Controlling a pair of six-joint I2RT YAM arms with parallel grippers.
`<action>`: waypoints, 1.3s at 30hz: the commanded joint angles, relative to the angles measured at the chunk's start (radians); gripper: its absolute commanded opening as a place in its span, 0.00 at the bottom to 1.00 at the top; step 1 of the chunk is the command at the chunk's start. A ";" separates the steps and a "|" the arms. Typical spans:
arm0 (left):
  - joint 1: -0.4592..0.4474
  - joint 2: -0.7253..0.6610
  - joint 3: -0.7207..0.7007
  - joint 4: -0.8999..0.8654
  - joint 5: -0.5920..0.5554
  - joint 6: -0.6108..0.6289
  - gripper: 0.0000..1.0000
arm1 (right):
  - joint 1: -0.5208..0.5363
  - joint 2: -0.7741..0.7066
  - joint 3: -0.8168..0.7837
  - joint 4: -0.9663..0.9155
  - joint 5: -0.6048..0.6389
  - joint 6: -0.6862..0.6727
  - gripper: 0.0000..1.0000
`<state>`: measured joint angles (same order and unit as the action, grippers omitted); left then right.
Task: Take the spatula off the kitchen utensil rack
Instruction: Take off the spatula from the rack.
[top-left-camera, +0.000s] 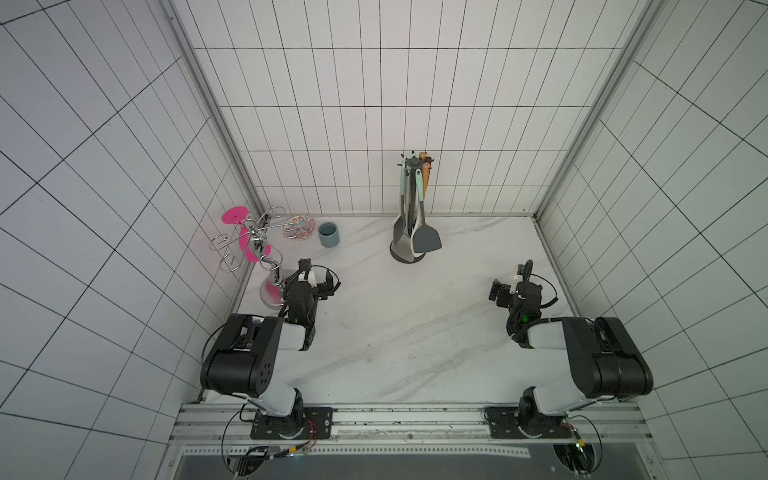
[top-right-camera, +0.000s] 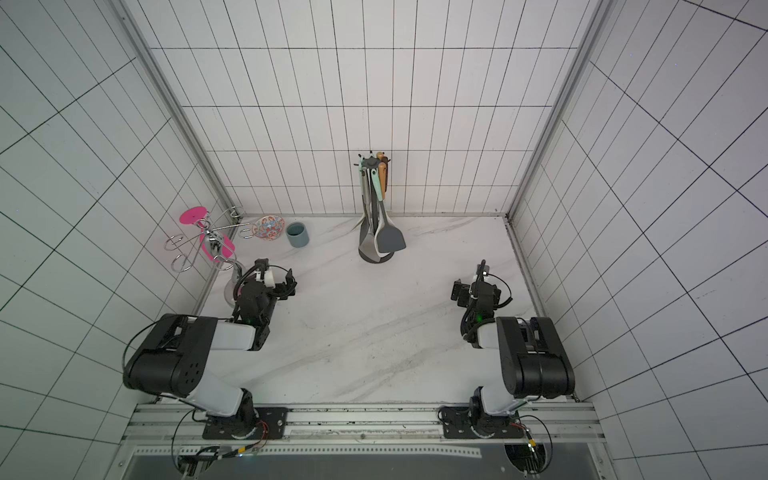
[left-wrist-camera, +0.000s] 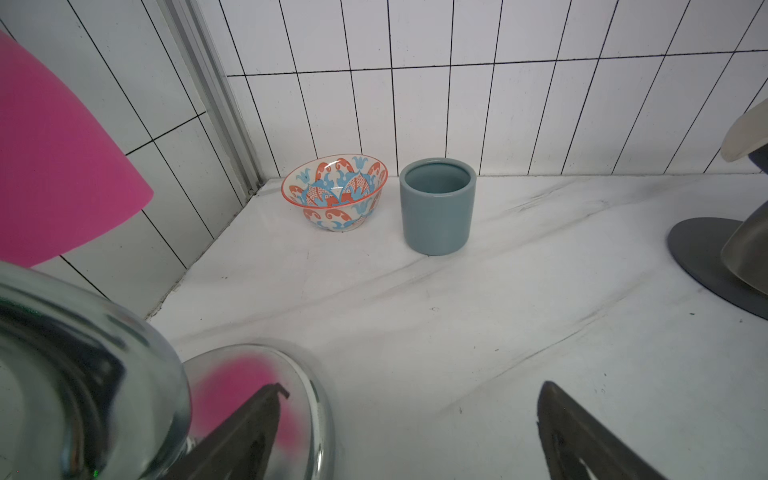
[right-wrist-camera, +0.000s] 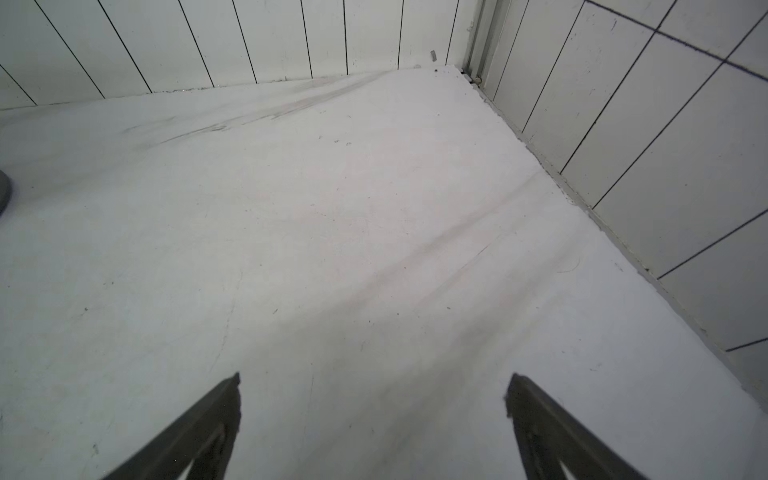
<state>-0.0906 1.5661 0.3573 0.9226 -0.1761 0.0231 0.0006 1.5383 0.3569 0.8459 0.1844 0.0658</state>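
The kitchen utensil rack (top-left-camera: 405, 258) (top-right-camera: 374, 258) is a dark grey stand at the back centre of the marble counter, by the rear wall. Several utensils hang from its crown of hooks. The spatula (top-left-camera: 428, 240) (top-right-camera: 391, 240) hangs on the front right, with a mint handle and a dark grey flat head just above the base. My left gripper (top-left-camera: 330, 284) (left-wrist-camera: 411, 395) is open and empty, left of the rack and nearer the front. My right gripper (top-left-camera: 496, 293) (right-wrist-camera: 374, 386) is open and empty over bare counter, right of the rack. The rack's base (left-wrist-camera: 698, 257) shows in the left wrist view.
A chrome stand (top-left-camera: 253, 245) with wire loop arms and a pink piece (top-left-camera: 234, 216) stands at the back left, its base close beside my left wrist. A patterned bowl (top-left-camera: 299, 227) (left-wrist-camera: 334, 195) and a blue-grey cup (top-left-camera: 328, 234) (left-wrist-camera: 437, 208) sit by the rear wall. Tiled walls enclose three sides.
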 joint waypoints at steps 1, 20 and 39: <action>-0.001 -0.005 0.016 0.018 -0.002 0.004 0.97 | 0.004 0.004 0.051 0.020 0.014 -0.008 0.99; -0.004 -0.005 0.014 0.021 -0.008 0.006 0.97 | 0.009 0.003 0.050 0.019 0.021 -0.012 0.99; -0.063 -0.049 -0.093 0.179 -0.047 0.067 0.97 | 0.053 -0.061 -0.014 0.096 0.005 -0.074 0.99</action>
<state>-0.1318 1.5532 0.3172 0.9840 -0.2031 0.0475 0.0345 1.5200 0.3561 0.8616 0.1833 0.0341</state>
